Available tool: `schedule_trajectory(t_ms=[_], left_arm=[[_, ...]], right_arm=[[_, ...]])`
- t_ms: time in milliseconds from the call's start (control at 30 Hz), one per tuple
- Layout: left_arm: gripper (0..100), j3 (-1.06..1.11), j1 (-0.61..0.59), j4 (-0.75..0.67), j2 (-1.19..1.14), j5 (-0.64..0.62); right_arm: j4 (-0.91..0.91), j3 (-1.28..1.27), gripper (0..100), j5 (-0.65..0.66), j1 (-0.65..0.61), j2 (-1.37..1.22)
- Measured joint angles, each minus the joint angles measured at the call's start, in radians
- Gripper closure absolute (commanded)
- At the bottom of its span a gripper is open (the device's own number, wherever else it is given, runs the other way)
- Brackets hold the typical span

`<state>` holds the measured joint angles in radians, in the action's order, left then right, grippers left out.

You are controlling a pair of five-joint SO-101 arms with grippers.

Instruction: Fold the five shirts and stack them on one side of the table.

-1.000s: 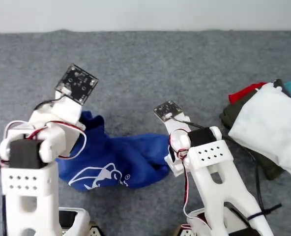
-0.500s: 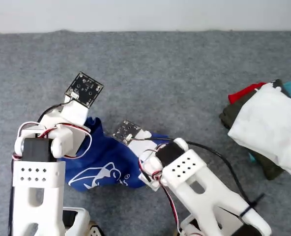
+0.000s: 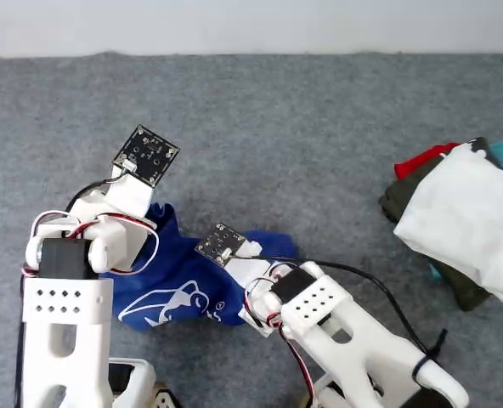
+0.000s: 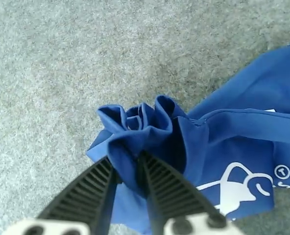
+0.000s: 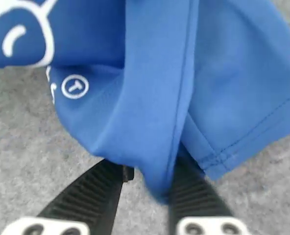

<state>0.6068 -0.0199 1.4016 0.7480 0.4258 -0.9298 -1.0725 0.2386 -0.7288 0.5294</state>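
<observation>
At the tabletop's near-left side lay the blue shirt, crumpled. Left jaws clenched on its bunched end; right jaws were closing on its hemmed edge. Folded stack sat at the right edge, with open grey surface between.

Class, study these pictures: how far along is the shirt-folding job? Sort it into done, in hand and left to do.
Done: folded shirts sit in a stack at the table's right side, white on top, dark, red and teal edges beneath. In hand: the left gripper pinches a fold of the bunched blue shirt and the right gripper is closing on another. Left: finish folding it and add it to the stack.
</observation>
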Motion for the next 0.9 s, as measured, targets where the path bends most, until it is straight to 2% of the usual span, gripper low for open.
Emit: schedule_trajectory(t_ms=[200,300,467,600,700,900], left_arm=[[99,0.002,0.0,0.0,0.0,0.0],[99,0.002,0.0,-0.002,0.0,0.0],[99,0.002,0.0,-0.002,0.0,0.0],[99,0.002,0.0,-0.002,0.0,0.0],[98,0.002,0.0,-0.002,0.0,0.0],[98,0.002,0.0,0.0,0.0,0.0]], right_arm=[[0.041,-0.002,98.8,0.002,0.0,0.0],[0.026,0.052,98.8,0.043,0.055,0.0],[-0.115,0.322,98.8,0.107,0.23,0.0],[-0.267,0.608,98.8,0.104,0.351,-0.003],[-0.367,0.792,98.8,0.095,0.391,-0.003],[-0.523,1.013,98.8,0.092,0.393,-0.003]])
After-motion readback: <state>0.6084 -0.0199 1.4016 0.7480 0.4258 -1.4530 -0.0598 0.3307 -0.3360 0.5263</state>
